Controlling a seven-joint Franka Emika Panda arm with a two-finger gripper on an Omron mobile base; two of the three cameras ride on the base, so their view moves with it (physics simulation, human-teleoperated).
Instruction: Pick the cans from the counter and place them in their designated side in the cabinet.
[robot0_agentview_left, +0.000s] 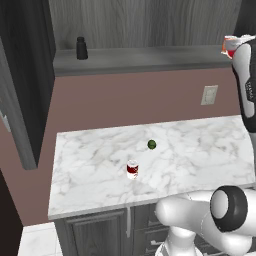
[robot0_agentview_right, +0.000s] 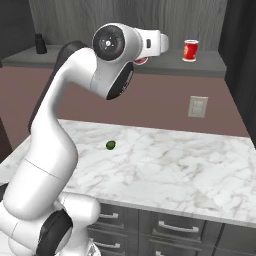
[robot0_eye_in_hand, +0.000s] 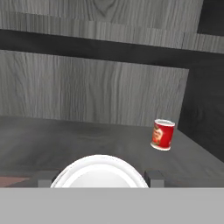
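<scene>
- From the left base view my own arm (robot0_agentview_left: 246, 85) covers most of the bright red can (robot0_agentview_right: 190, 50), leaving a sliver at the edge. The right base view shows it upright at the shelf's (robot0_agentview_right: 165, 64) right end, inside the cabinet (robot0_eye_in_hand: 87, 96).
- The hand (robot0_eye_in_hand: 99, 178) faces the shelf with its fingertips (robot0_eye_in_hand: 154, 177) apart and gripping a can with a round white top, the bright red can off to one side.
- The banded can (robot0_agentview_left: 132, 169) stands on the bench (robot0_agentview_left: 200, 150), near a small green ball (robot0_agentview_left: 151, 144).
- A black bottle (robot0_agentview_left: 81, 48) sits at the shelf's left end.
- There is an outlet (robot0_agentview_left: 209, 95) on the brownish wall.
</scene>
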